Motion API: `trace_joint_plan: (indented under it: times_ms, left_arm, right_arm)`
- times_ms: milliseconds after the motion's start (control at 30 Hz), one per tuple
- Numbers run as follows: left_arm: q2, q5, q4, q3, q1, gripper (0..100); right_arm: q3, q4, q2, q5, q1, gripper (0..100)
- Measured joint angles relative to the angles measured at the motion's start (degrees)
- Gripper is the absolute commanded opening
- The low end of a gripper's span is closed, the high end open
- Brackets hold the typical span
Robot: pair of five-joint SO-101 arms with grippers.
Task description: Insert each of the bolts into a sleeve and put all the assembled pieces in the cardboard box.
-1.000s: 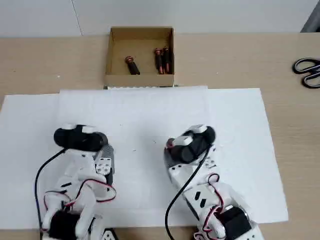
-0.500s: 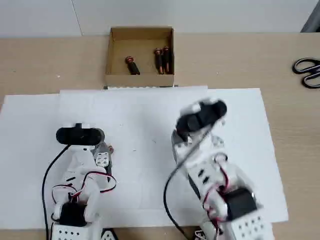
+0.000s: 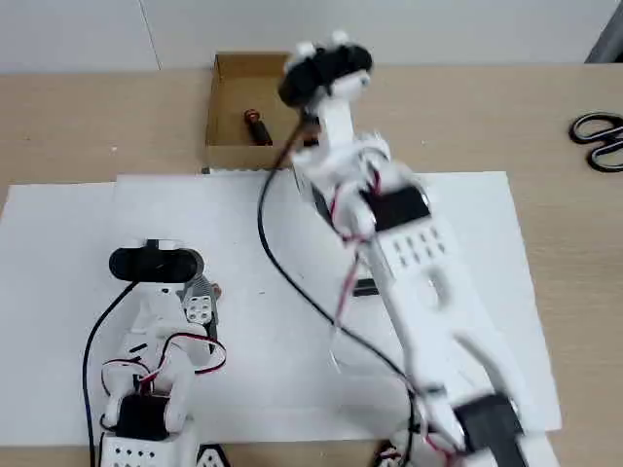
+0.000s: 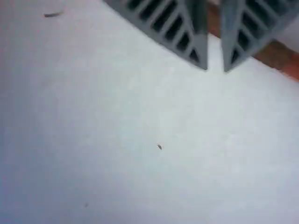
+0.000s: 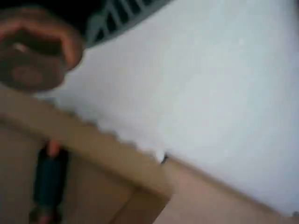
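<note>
The cardboard box [image 3: 234, 156] sits on the far side of the table [image 3: 97, 117], just past the edge of a big white paper [image 3: 458, 224]. One bolt piece [image 3: 256, 127] lies flat on the floor of the box, near the middle. The right arm is stretched out long across the paper, and the right gripper [image 3: 310, 125] hangs over the right part of the box. In the right wrist view, a gray finger [image 5: 119, 18] shows next to a round brown piece [image 5: 32, 51]. It is blurry, but the jaws look closed on that brown piece, which is up in the air above the near wall of the box [image 5: 93, 144]. Below it, inside the box, lies a dark piece with a brown end [image 5: 49, 182]. The left arm is folded up on the near left part of the paper. The left gripper [image 4: 215, 65] points down at the paper. Its jaws are almost closed, with just a thin gap, and there is nothing between them. A pair of scissors [image 3: 599, 136] lies far off at the right edge of the table.
</note>
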Motion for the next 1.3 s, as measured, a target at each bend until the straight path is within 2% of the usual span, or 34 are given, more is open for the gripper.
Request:
trace_joint_plan:
  times_ms: [367, 700, 933, 1133, 1300]
  left_arm:
    - [0.0, 0.0, 0.0, 0.0, 0.0, 1]
    - [0.0, 0.1, 0.0, 0.0, -0.3, 1]
    - [0.0, 0.1, 0.0, 0.0, -0.3, 1]
    - [0.0, 0.1, 0.0, 0.0, -0.3, 1]
    - [0.0, 0.1, 0.0, 0.0, -0.3, 1]
  right_arm:
    - [-37.2, -3.5, 39.4, 7.5, 1.5, 0.3]
    - [-67.3, -5.4, 66.1, 13.1, 3.2, 0.4]
    - [-73.8, -1.7, 72.2, 16.0, 3.2, 1.3]
    - [-73.9, 6.3, 72.3, 18.5, 3.2, 19.3]
    - [-76.0, 11.4, 72.1, 20.0, 3.2, 19.3]
